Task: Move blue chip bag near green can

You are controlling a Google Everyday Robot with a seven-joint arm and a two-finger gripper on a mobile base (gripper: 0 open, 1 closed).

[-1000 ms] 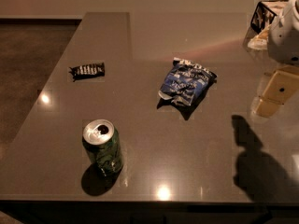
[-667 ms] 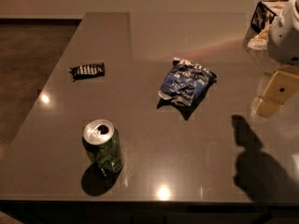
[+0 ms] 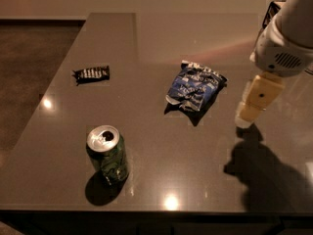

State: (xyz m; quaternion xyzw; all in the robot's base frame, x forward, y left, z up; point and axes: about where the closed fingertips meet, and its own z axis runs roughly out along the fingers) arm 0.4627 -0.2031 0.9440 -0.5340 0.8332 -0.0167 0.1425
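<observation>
The blue chip bag [image 3: 194,88] lies flat near the middle of the dark table, wrinkled, with white lettering. The green can [image 3: 108,154] stands upright near the front left, its silver top open at the tab hole. My gripper [image 3: 248,112] hangs from the white arm at the right, pointing down well above the table. It is to the right of the bag, apart from it, and holds nothing that I can see.
A small black candy bar wrapper [image 3: 91,74] lies at the left of the table [image 3: 161,38]. A box-like object [image 3: 270,12] sits at the far right behind the arm. The table's front edge runs just below the can.
My arm and gripper have moved left, closer to the blue chip bag. The bag, can and wrapper have not moved.
</observation>
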